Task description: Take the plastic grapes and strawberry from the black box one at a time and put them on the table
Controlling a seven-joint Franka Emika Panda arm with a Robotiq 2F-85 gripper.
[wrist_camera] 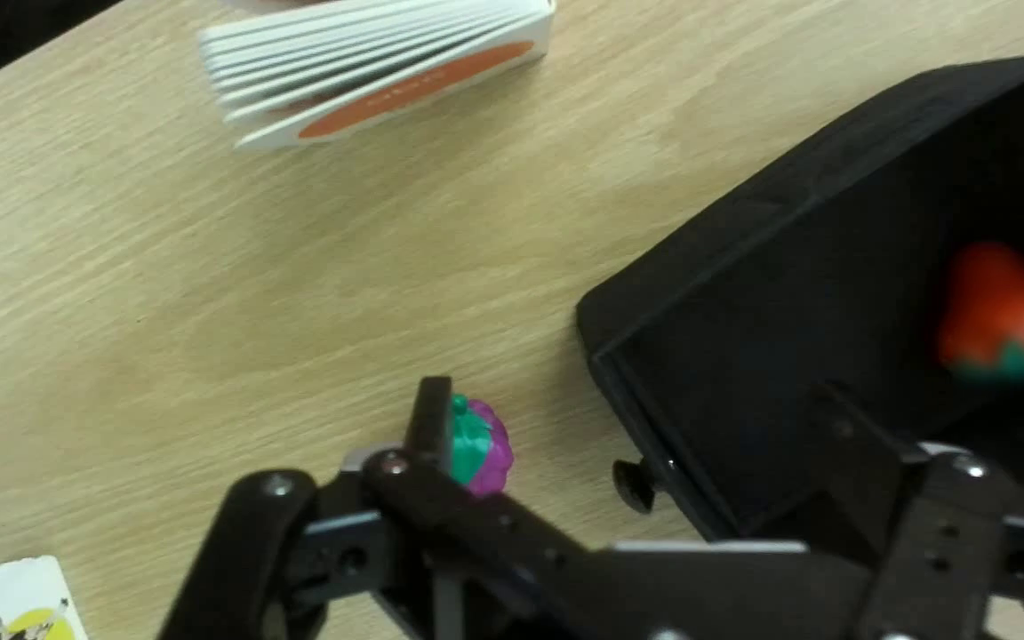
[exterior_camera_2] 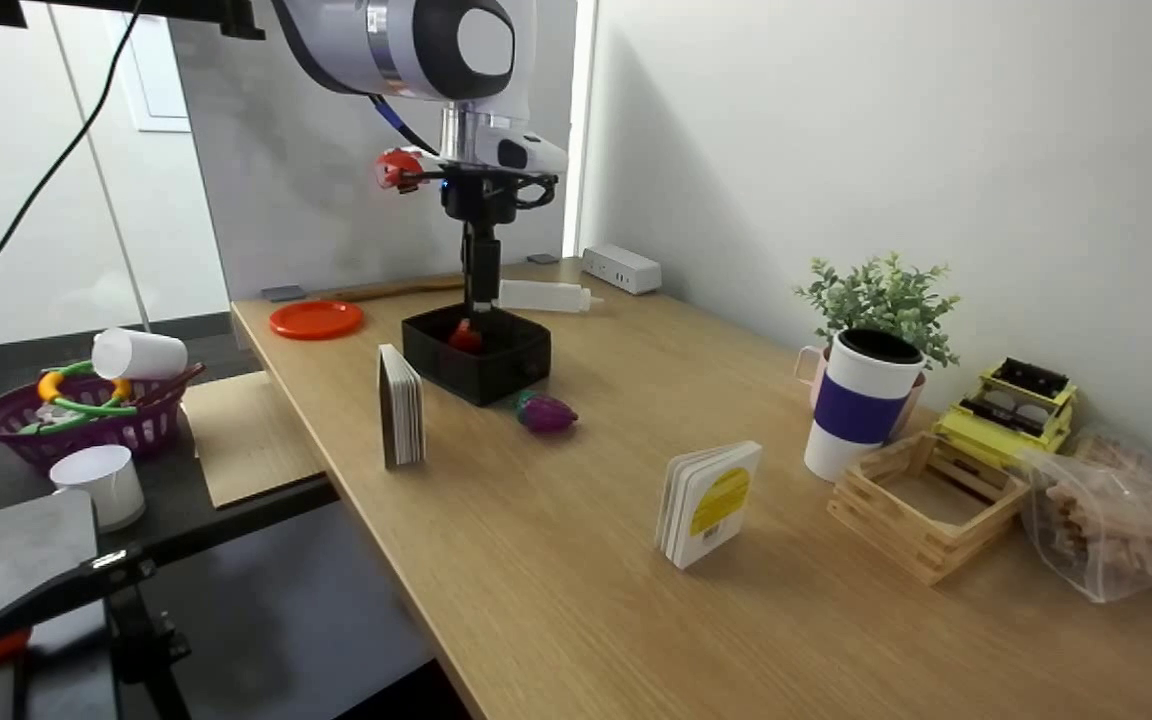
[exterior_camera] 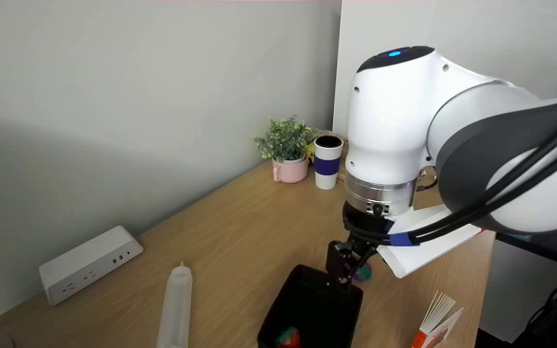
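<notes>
In an exterior view we see the strawberry (exterior_camera: 288, 338) inside the black box (exterior_camera: 324, 309), toward seven o'clock. In an exterior view the plastic grapes (exterior_camera_2: 547, 412) lie on the surface (exterior_camera_2: 576, 570), just beside the box at its four o'clock. In the wrist view we find the claw (wrist_camera: 633, 391) gaping, its jaws well apart.

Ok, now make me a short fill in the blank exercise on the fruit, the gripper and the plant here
1. The strawberry is ____ the black box, while the plastic grapes lie outside it on the table.
2. In the wrist view, the gripper is ____, its fingers well apart.
3. The green plant stands in a ____ pot with a handle.

Missing words: inside; open; pink.
</notes>
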